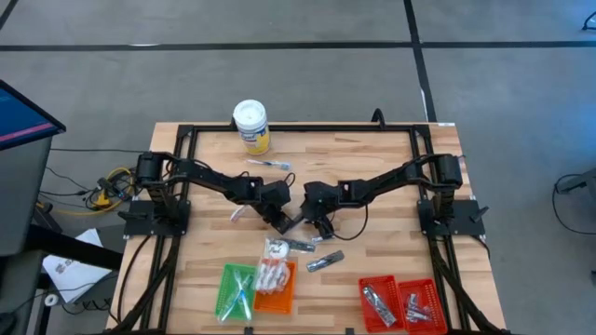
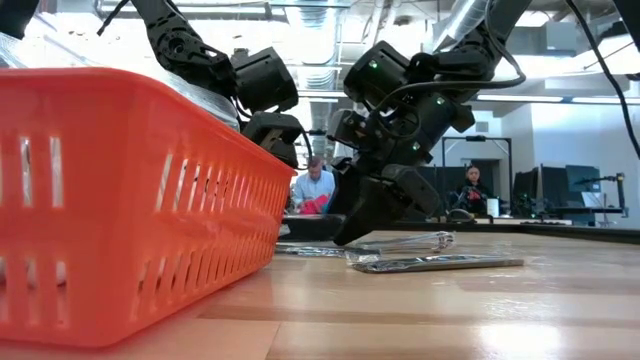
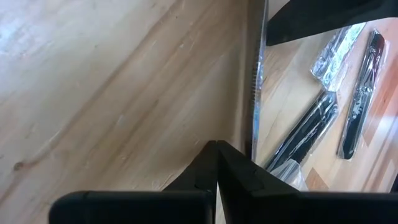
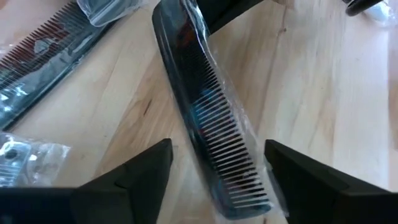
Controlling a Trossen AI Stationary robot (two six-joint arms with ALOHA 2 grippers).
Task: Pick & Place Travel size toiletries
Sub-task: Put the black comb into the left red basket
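Grasp step: right gripper (image 4: 217, 171) jaws stand open astride a wrapped comb (image 4: 208, 118); closing comes next. Left gripper (image 3: 216, 168) jaws shut on one end of the comb.

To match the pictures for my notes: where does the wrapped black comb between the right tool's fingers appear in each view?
High view: the wrapped black comb is held at table centre, beside the right tool.
Low view: I cannot pick it out surely; it should be by the right tool.
Left wrist view: probably the dark comb at the tips.
Right wrist view: centre, between the open fingers.
Shared landmark: the right tool.
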